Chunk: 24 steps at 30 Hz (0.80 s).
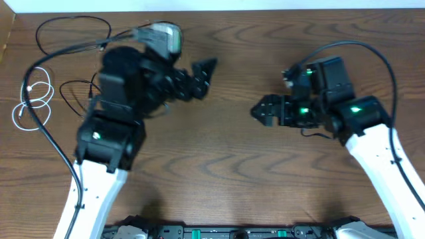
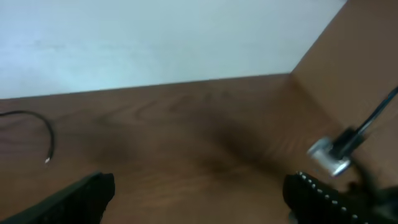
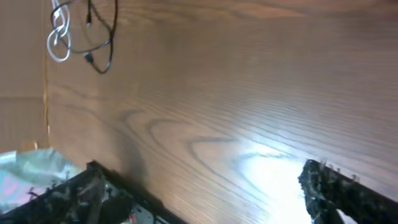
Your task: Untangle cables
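Left pincer (image 1: 203,72) and right pincer (image 1: 261,110) both gape empty above the desk (image 1: 226,179) — seemingly done, since the white cable (image 1: 33,103) and black cables (image 1: 66,18) lie spread apart at left.

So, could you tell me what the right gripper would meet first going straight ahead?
Probably the bare wooden table: only wood shows between the open fingers of the right gripper. Kept level, it might reach the left arm; depth is unclear.
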Each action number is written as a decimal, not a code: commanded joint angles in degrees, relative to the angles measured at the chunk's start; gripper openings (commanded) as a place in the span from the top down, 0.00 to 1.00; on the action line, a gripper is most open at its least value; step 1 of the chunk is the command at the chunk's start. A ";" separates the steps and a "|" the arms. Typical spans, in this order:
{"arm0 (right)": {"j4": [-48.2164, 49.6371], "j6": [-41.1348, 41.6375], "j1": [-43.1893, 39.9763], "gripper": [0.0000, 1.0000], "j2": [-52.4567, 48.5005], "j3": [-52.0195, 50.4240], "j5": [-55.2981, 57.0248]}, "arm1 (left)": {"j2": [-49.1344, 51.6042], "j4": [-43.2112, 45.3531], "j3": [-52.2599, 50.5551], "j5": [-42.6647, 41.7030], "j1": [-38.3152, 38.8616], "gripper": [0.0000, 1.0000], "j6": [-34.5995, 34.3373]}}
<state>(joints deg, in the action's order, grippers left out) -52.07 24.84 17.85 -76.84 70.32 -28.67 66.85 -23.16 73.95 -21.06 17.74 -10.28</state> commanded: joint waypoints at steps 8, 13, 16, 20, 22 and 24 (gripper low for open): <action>-8.68 -4.90 -1.18 0.08 20.39 0.37 13.11 | -18.32 -13.18 0.22 18.86 4.83 0.07 0.66; -14.45 -9.27 1.11 0.09 30.58 -1.11 20.72 | -30.38 -24.72 0.11 24.79 4.85 0.07 -1.40; -14.97 -9.27 1.36 0.09 36.39 -3.65 22.91 | -35.63 -30.62 0.09 24.83 4.85 0.07 -1.36; -14.69 -9.25 1.33 0.01 42.01 -7.39 24.06 | -39.32 -37.97 0.09 24.76 4.85 0.07 -1.38; -14.93 -9.22 1.33 0.01 43.32 -8.76 24.04 | -40.09 -41.27 0.09 24.72 4.85 0.07 -1.38; -15.08 -9.18 1.33 0.01 43.69 -9.77 23.98 | -40.11 -43.71 0.09 24.68 4.85 0.07 -1.40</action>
<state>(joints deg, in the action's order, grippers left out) -67.02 16.67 18.35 -33.63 62.30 -6.37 27.00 -65.23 74.06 2.61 22.35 -10.96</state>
